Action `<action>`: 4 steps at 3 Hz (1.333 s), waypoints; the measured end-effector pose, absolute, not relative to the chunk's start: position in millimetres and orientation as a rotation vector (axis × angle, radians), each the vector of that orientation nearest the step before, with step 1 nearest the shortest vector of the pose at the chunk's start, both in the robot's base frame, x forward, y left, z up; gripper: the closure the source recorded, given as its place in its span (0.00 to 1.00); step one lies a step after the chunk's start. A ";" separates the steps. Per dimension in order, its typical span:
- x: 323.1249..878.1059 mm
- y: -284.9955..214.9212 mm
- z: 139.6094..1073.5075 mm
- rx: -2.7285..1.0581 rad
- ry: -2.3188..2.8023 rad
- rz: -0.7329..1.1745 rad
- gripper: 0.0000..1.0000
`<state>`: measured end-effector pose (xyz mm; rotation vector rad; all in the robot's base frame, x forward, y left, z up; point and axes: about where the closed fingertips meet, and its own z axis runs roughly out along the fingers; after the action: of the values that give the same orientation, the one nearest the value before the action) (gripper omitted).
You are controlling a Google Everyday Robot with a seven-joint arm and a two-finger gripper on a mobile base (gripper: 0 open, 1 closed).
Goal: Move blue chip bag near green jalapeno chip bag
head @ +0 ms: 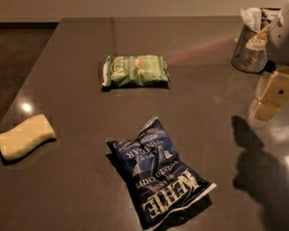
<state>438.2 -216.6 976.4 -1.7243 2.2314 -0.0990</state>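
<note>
The blue chip bag (pixel 156 177) lies crinkled on the dark table at the front centre, with white "Kettle" lettering seen upside down. The green jalapeno chip bag (pixel 136 70) lies flat further back, a little left of centre, well apart from the blue bag. My gripper (pixel 266 109) hangs above the table at the right edge of the view, far to the right of both bags and touching neither. It casts a shadow on the table below it.
A pale yellow sponge (pixel 23 135) lies near the table's left edge. A clear container with napkins (pixel 252 46) stands at the back right, just behind my arm. The dark table (pixel 77 186) ends at the left, where the floor shows.
</note>
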 end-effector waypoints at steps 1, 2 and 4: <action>438.2 -216.6 976.4 -1.724 2.231 -0.099 0.00; 426.6 -208.1 971.9 -1.723 2.217 -0.012 0.00; 375.2 -154.6 954.2 -1.759 2.115 0.114 0.00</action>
<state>375.2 -154.6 954.2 -1.7589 2.1146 0.1140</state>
